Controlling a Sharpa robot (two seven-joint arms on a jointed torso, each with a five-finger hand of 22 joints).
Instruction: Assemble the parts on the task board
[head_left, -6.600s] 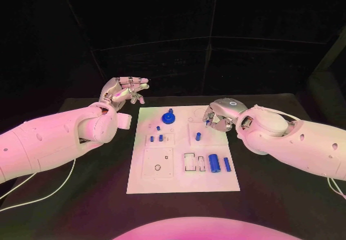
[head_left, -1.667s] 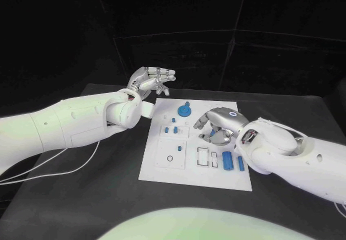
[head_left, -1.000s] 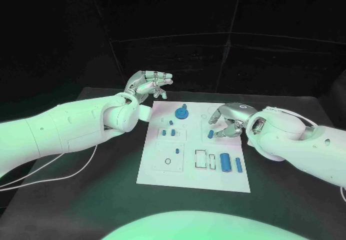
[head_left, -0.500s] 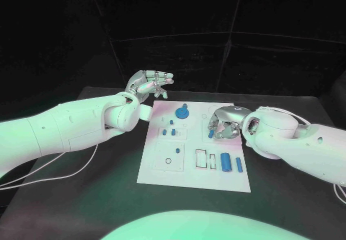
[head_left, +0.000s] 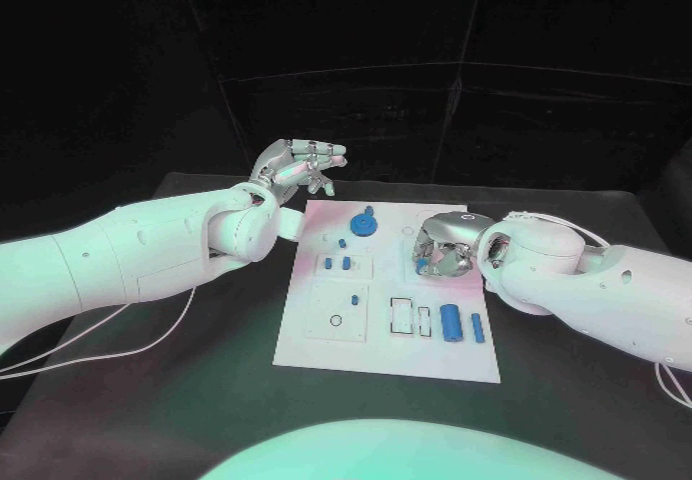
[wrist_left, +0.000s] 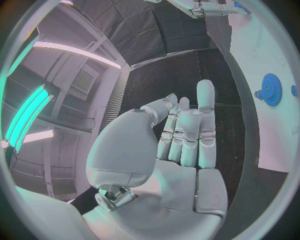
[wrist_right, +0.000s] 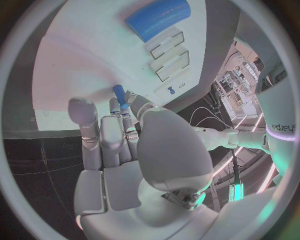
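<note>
Two bulky white arms with thin white cables; silver hands, segmented fingers (wrist_left: 206, 125); "sharpa" lettering

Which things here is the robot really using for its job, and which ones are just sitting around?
For the job:
task board
blue peg about to be gripped by the right hand
blue gear
blue cylinder

Just around:
left hand, raised off the board, holding nothing
black table

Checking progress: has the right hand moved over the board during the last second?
Yes. The right hand has shifted slightly toward the task board's middle, nearer the blue gear, about to grip a small blue peg.
</note>
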